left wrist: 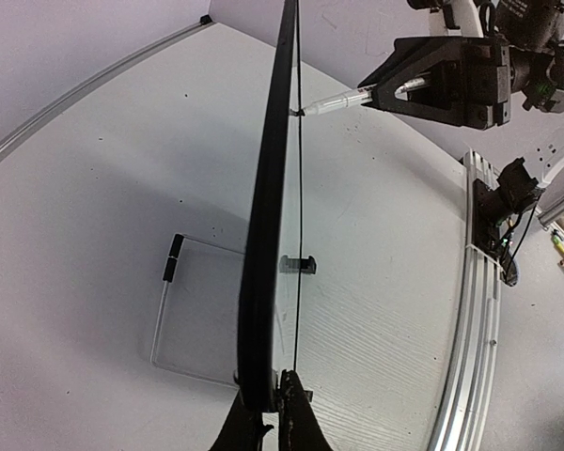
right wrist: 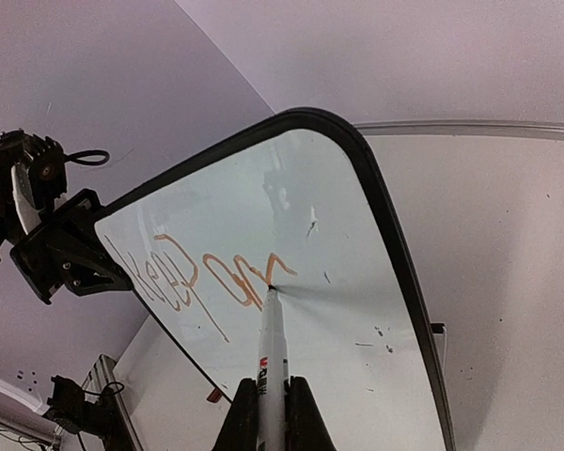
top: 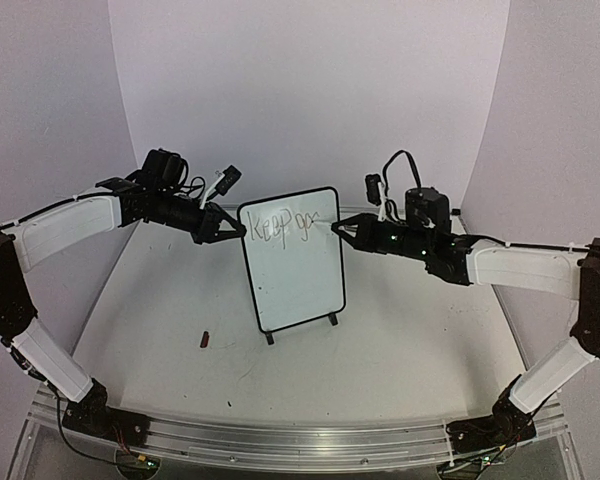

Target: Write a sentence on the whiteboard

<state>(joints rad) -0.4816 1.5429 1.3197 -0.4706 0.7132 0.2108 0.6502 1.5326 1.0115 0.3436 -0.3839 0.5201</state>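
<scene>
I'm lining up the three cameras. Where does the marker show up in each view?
Top external: the marker is at centre, held in the right gripper, its tip on the whiteboard.
Left wrist: the marker is at top right, pointing left at the whiteboard's edge.
Right wrist: the marker is at bottom centre, pointing up at the whiteboard's face.
Shared landmark: the whiteboard, held by the left gripper.

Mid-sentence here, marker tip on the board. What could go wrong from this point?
The whiteboard stands on two small feet and a wire stand behind, steadied by the left jaws pinching its edge; writing pressure might tilt or slide it. The marker sticks well out of the right jaws, so it may pivot and smear strokes. The sentence already nears the right edge; the word may get cramped.
</scene>
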